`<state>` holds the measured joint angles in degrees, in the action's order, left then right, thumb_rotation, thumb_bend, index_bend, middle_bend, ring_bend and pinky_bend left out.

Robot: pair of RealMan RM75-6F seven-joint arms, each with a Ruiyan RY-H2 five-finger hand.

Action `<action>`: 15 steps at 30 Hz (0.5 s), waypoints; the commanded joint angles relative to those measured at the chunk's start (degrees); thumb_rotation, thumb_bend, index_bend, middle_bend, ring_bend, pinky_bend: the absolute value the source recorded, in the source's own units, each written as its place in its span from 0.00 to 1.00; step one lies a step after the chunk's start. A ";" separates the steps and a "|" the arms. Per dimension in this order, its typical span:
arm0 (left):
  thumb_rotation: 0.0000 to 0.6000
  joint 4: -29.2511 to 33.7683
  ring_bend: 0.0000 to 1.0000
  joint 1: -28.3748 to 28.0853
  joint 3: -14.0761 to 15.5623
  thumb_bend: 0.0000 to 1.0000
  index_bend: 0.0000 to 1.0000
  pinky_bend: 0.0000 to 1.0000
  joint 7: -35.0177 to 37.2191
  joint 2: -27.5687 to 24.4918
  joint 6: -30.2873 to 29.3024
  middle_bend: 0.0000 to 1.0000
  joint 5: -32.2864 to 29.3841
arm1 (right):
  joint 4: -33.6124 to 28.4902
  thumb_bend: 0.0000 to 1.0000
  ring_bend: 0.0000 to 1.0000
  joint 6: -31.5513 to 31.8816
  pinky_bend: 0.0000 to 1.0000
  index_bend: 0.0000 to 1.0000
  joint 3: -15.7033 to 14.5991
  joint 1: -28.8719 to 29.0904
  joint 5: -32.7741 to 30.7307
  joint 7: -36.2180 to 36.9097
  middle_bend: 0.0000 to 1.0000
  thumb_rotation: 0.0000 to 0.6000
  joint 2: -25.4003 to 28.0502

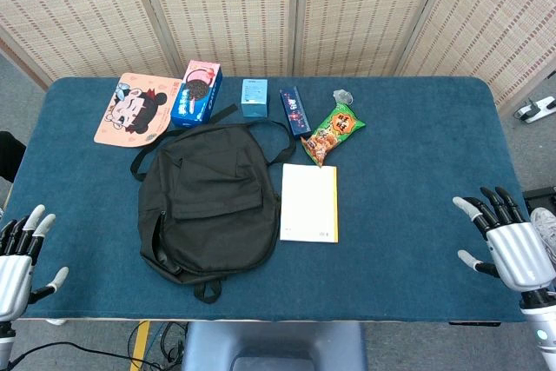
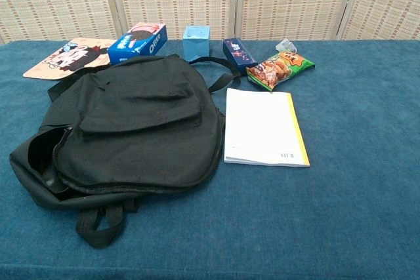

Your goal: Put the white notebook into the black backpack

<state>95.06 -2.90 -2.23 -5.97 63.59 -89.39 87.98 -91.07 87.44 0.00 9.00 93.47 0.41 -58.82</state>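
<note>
Both hands, left and right, rested empty with fingers spread. Just right of the black fabric backpack lay the flat white rectangular notebook, long axis running away from the robot, nearer the right hand.

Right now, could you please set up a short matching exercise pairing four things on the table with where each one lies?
Things:
1. white notebook
2. Oreo box
3. green snack bag
4. black backpack

Places:
A. at the back, beside the cartoon mat
B. just behind the notebook's far edge
C. left of the notebook, zipper open at the near left
D. flat on the cloth, yellow strip along its right edge

Pairs: 1-D, 2-A, 3-B, 4-C
</note>
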 commanded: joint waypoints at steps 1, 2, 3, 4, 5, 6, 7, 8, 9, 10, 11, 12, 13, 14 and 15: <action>1.00 0.07 0.00 -0.18 -0.17 0.27 0.02 0.00 -0.18 -0.02 0.07 0.00 0.03 | 0.03 0.11 0.07 0.03 0.05 0.16 0.16 -0.06 0.07 -0.15 0.22 1.00 -0.10; 1.00 0.06 0.00 -0.27 -0.25 0.27 0.02 0.00 -0.33 0.01 0.12 0.00 0.02 | 0.03 0.11 0.07 -0.01 0.05 0.16 0.26 -0.09 0.02 -0.22 0.22 1.00 -0.13; 1.00 0.10 0.00 -0.32 -0.26 0.27 0.02 0.00 -0.41 0.00 0.24 0.00 -0.02 | 0.00 0.11 0.07 -0.06 0.05 0.16 0.31 -0.11 0.01 -0.21 0.22 1.00 -0.13; 1.00 0.18 0.00 -0.38 -0.24 0.27 0.02 0.00 -0.43 -0.04 0.37 0.00 -0.04 | 0.00 0.11 0.07 -0.09 0.05 0.16 0.35 -0.12 0.03 -0.19 0.22 1.00 -0.14; 1.00 0.26 0.00 -0.45 -0.24 0.27 0.02 0.00 -0.50 -0.07 0.46 0.00 0.01 | 0.03 0.11 0.07 -0.15 0.05 0.16 0.40 -0.12 0.09 -0.20 0.22 1.00 -0.15; 1.00 0.28 0.00 -0.48 -0.24 0.27 0.02 0.00 -0.60 -0.08 0.47 0.00 0.07 | 0.07 0.11 0.07 -0.20 0.05 0.16 0.43 -0.12 0.16 -0.23 0.22 1.00 -0.17; 1.00 0.30 0.00 -0.49 -0.21 0.27 0.02 0.00 -0.69 -0.09 0.48 0.00 0.12 | 0.11 0.11 0.07 -0.28 0.05 0.16 0.44 -0.10 0.24 -0.23 0.22 1.00 -0.19; 1.00 0.34 0.00 -0.47 -0.18 0.27 0.02 0.00 -0.72 -0.11 0.46 0.00 0.16 | 0.13 0.11 0.07 -0.36 0.05 0.16 0.43 -0.08 0.36 -0.21 0.22 1.00 -0.22; 1.00 0.41 0.00 -0.44 -0.20 0.27 0.02 0.00 -0.69 -0.11 0.38 0.00 0.17 | 0.15 0.11 0.07 -0.43 0.05 0.16 0.43 -0.04 0.53 -0.19 0.22 1.00 -0.26; 1.00 0.47 0.00 -0.42 -0.23 0.27 0.02 0.00 -0.67 -0.13 0.30 0.00 0.16 | 0.20 0.11 0.07 -0.43 0.05 0.16 0.48 -0.01 0.65 -0.20 0.22 1.00 -0.33; 1.00 0.50 0.00 -0.40 -0.25 0.27 0.02 0.00 -0.69 -0.15 0.24 0.00 0.16 | 0.27 0.11 0.07 -0.46 0.05 0.16 0.54 0.03 0.74 -0.22 0.22 1.00 -0.40; 1.00 0.52 0.00 -0.39 -0.28 0.27 0.02 0.00 -0.75 -0.20 0.18 0.00 0.15 | 0.31 0.11 0.07 -0.57 0.05 0.16 0.60 0.12 0.86 -0.26 0.22 1.00 -0.46; 1.00 0.56 0.00 -0.38 -0.29 0.27 0.02 0.00 -0.76 -0.23 0.15 0.00 0.15 | 0.33 0.11 0.07 -0.70 0.05 0.16 0.67 0.24 0.97 -0.30 0.22 1.00 -0.48; 1.00 0.61 0.00 -0.38 -0.30 0.27 0.02 0.00 -0.76 -0.26 0.14 0.00 0.15 | 0.35 0.11 0.07 -0.94 0.05 0.16 0.76 0.47 1.19 -0.39 0.22 1.00 -0.49; 1.00 0.66 0.00 -0.37 -0.29 0.27 0.02 0.00 -0.80 -0.29 0.14 0.00 0.16 | 0.35 0.11 0.07 -1.20 0.05 0.16 0.81 0.72 1.41 -0.47 0.22 1.00 -0.46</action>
<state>95.73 -3.27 -2.53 -6.77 63.29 -89.25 88.13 -90.73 86.41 0.75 9.56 94.73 0.01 -59.29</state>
